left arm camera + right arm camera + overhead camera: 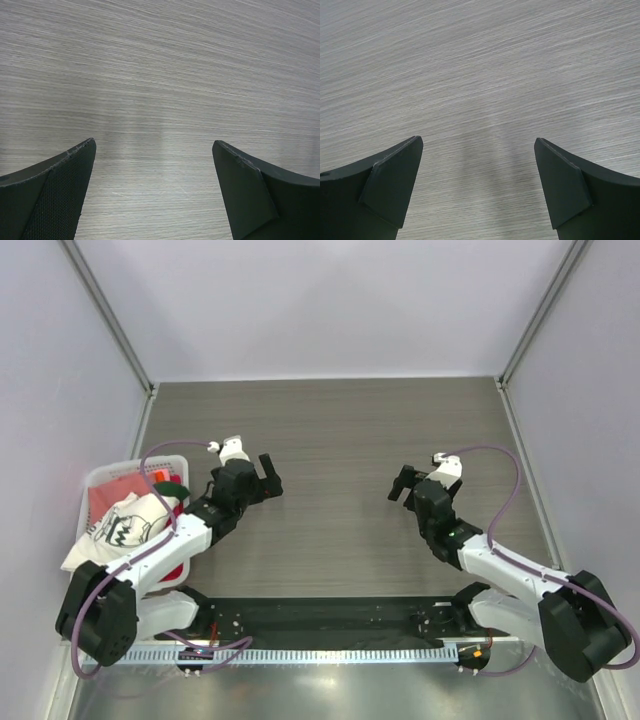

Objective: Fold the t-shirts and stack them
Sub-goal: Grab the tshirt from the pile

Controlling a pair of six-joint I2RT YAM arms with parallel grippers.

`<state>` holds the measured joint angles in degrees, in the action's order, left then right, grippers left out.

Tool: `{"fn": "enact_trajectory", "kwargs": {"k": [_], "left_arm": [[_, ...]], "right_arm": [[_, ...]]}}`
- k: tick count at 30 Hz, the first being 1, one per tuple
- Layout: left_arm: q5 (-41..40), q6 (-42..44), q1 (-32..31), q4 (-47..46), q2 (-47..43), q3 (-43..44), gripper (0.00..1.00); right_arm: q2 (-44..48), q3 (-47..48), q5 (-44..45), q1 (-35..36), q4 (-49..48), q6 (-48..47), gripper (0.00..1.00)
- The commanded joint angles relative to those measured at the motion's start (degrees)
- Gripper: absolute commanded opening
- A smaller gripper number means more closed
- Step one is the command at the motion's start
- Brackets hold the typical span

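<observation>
The t-shirts lie heaped in a white lattice basket (92, 480) at the left edge of the table. A cream shirt with black print (120, 525) is on top and hangs over the near rim. Salmon-pink cloth (112, 490), a bit of dark green (166, 488) and magenta (172, 570) show around it. My left gripper (268, 478) is open and empty over bare table, right of the basket; its wrist view (154, 150) shows only wood. My right gripper (401, 483) is open and empty over the table's right half; its wrist view (479, 147) shows only wood.
The grey wood-grain table (330, 430) is enclosed by white walls at the back and both sides. A black base rail (330, 625) with the arm mounts runs along the near edge.
</observation>
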<state>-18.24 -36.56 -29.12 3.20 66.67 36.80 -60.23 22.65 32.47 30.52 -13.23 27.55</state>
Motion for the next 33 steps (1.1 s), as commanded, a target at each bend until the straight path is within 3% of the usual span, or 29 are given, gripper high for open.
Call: {"fn": "enact_trajectory", "kwargs": {"k": [1, 3, 8, 11, 14, 15, 17, 21, 27, 33], "left_arm": [[-1.8, 1.1, 0.2, -2.2, -0.4, 0.5, 1.00], [-3.0, 1.0, 0.3, -1.2, -0.8, 0.8, 0.99], [-6.1, -0.2, 0.1, 4.3, -7.3, 1.0, 0.84], [-9.2, -3.0, 0.1, 12.7, -12.7, 3.4, 0.86], [-17.6, -5.3, 0.1, 24.0, -16.7, 8.5, 0.99], [-20.9, -7.9, 0.2, 31.4, -17.5, 9.6, 0.99], [-29.6, -16.8, 0.4, 37.4, -19.2, 11.0, 1.00], [-35.4, -19.0, 2.1, 44.3, -23.9, 14.5, 1.00], [-45.4, -24.1, 3.8, 56.2, -21.9, 20.6, 1.00], [-41.1, -23.5, 11.9, 60.8, -15.9, 23.2, 1.00]], "right_arm": [[1.6, -0.9, 2.2, 0.2, -4.1, 0.7, 1.00], [1.8, -0.9, 2.0, 0.2, -4.1, 0.6, 1.00], [1.6, -1.4, 0.9, 0.2, -5.2, 0.5, 1.00], [0.9, -1.0, 0.2, 0.2, -5.2, 0.4, 1.00], [0.3, -0.5, -0.1, 0.2, -5.0, 0.0, 1.00], [0.4, -0.4, -0.1, 0.2, -4.8, -0.2, 1.00], [0.5, -0.3, -0.2, 0.2, -4.6, -0.2, 1.00], [1.6, -1.3, -0.9, 0.2, -5.0, -0.2, 1.00], [2.7, -2.1, -2.2, 0.2, -5.7, -0.3, 1.00], [2.5, -2.0, -2.8, 0.2, -5.7, -0.2, 1.00]]}}
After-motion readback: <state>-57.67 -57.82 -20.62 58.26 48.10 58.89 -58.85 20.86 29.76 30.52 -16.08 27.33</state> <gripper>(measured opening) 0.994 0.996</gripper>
